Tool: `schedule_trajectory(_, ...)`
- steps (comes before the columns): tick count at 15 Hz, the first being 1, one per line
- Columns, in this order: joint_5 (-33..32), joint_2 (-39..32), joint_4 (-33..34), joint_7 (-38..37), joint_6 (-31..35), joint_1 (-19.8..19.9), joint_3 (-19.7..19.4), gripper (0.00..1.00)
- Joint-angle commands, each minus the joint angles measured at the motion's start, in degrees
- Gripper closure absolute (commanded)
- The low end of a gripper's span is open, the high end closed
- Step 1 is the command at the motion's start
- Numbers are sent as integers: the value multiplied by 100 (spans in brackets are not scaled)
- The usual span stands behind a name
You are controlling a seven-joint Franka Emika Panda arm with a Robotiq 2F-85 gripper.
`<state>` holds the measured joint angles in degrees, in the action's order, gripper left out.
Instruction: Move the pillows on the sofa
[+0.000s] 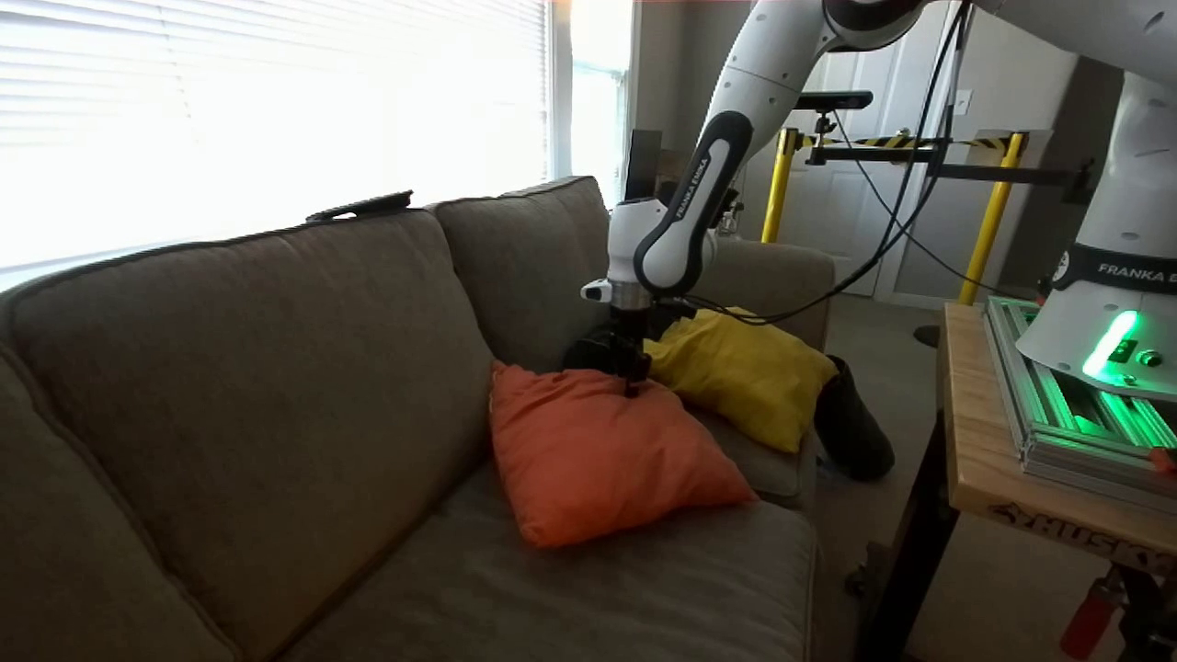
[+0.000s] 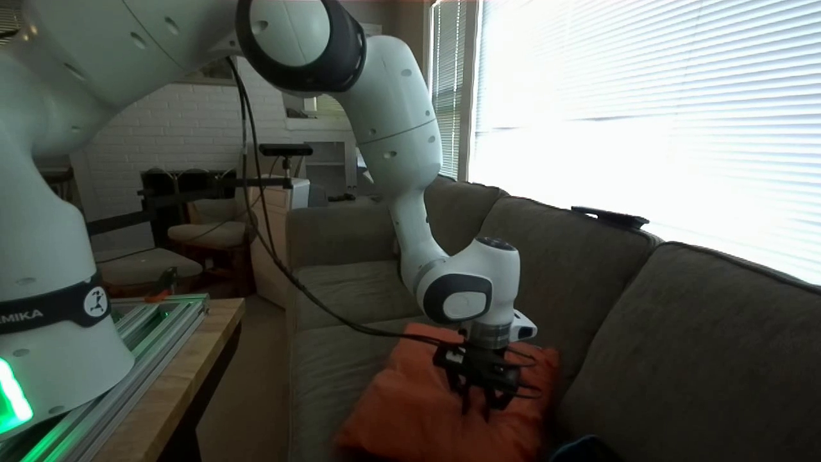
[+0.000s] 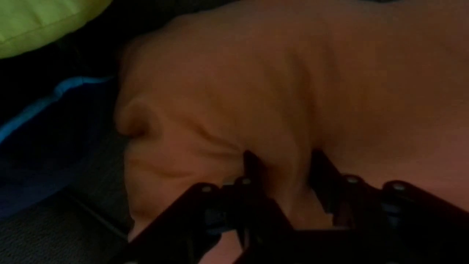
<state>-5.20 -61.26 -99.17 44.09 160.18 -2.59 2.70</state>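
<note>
The orange pillow [image 1: 598,469] lies on the seat of the grey-brown sofa [image 1: 230,395], and both exterior views show it. Pointing down, my gripper [image 2: 478,410] presses its fingertips into the top of this pillow near one side. In the wrist view, which is dark and blurred, the gripper's [image 3: 283,151] fingers stand apart with orange fabric bunching up between them; creases run out from the tips. The yellow pillow [image 1: 745,377] rests farther along the sofa in an exterior view, and its corner shows at the wrist view's top left.
A flat black object [image 1: 363,207] lies on top of the sofa's backrest. Dark cloth with a blue edge [image 3: 44,157] sits beside the orange pillow. A dark item [image 1: 851,423] hangs over the seat front by the yellow pillow. The robot's wooden bench [image 1: 975,432] faces the sofa.
</note>
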Motion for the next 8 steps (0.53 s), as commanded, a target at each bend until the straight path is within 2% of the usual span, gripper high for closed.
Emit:
schedule_trajectory(1, -343, -16, 192, -77, -699, 268, 227, 89)
schedule_trajectory(3, -373, 262, 0, 146, -1149, 446, 371, 100)
schedule_trajectory(8, -509, 1072, -523, 500, -1964, 631, 334, 99)
